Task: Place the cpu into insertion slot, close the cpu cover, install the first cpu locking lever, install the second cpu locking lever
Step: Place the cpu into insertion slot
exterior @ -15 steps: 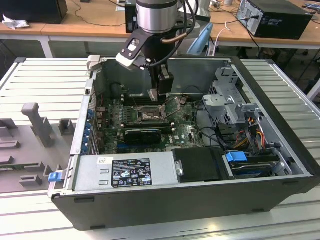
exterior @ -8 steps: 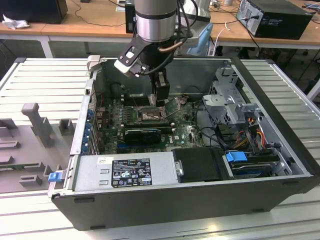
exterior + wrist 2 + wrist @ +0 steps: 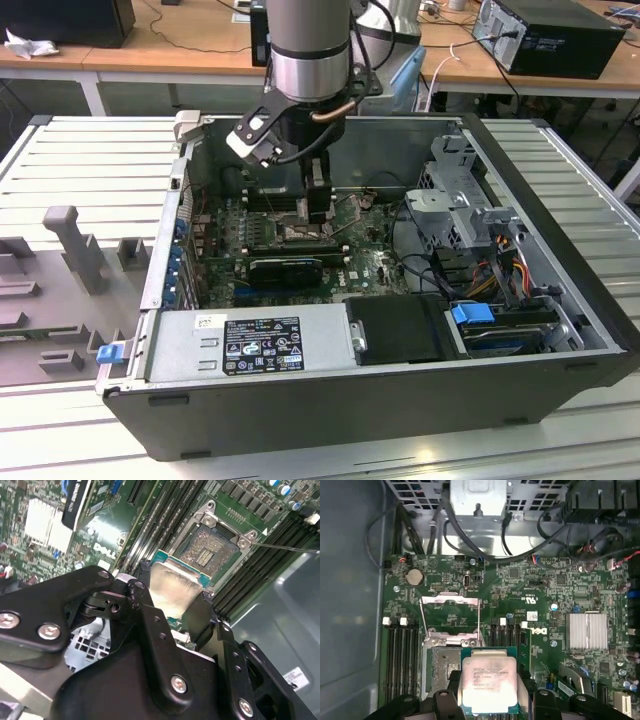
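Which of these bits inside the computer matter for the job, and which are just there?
For the job:
the gripper, shut on the cpu
the insertion slot
the cpu cover, open

Just there:
heatsink
coin battery
memory slots
power supply

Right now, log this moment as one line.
gripper: shut on cpu | cpu: near slot, not seated | cover: open
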You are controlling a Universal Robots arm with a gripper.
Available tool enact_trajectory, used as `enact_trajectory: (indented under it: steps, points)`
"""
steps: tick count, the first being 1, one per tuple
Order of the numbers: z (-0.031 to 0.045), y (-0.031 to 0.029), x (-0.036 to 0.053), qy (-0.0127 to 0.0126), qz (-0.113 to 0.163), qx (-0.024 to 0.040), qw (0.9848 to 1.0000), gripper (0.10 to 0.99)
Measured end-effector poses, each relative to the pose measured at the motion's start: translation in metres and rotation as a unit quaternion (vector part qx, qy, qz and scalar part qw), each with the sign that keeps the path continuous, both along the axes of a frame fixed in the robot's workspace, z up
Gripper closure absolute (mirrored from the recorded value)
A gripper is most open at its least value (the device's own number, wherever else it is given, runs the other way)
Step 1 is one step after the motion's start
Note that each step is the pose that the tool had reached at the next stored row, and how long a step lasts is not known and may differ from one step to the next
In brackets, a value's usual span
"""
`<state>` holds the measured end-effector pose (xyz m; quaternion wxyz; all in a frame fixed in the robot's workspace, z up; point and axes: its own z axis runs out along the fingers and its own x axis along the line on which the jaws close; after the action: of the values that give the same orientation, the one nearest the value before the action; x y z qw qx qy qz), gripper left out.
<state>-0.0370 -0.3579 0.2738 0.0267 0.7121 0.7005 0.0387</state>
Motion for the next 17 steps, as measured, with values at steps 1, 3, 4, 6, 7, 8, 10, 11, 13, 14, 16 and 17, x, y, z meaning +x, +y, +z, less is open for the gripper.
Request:
enact_trajectory:
  steps: [1,3,4,6,7,8,10,11,13,14,16,17]
  points:
    - [-0.0032,0.0001,-0.0001,0.0000,-0.006,0.0001,1.0000,0.557]
    - [-0.0091,0.0000,-0.0026,0.0000,-0.007,0.0001,1.0000,0.557]
    - [-0.0130,0.0003,-0.0046,0.0000,-0.003,0.0000,1.0000,0.557]
    - [-0.0167,0.0016,-0.0057,0.0000,-0.001,0.0000,1.0000,0.557]
    - [-0.0191,0.0039,-0.0060,0.0001,0.000,-0.0001,1.0000,0.557]
    - [-0.0203,0.0055,-0.0061,0.0000,0.001,0.0001,1.0000,0.557]
    - [-0.0227,0.0096,-0.0061,0.0000,0.002,0.0000,1.0000,0.557]
    - [-0.0237,0.0117,-0.0061,0.0000,0.002,0.0000,1.0000,0.557]
    - [-0.0260,0.0173,-0.0061,0.0000,0.002,0.0001,1.0000,0.557]
    - [-0.0271,0.0192,-0.0061,0.0001,0.002,0.0001,1.0000,0.557]
    - [-0.0305,0.0236,-0.0061,0.0000,0.002,0.0001,1.0000,0.557]
    - [-0.0334,0.0267,-0.0061,0.0000,0.002,0.0002,1.0000,0.557]
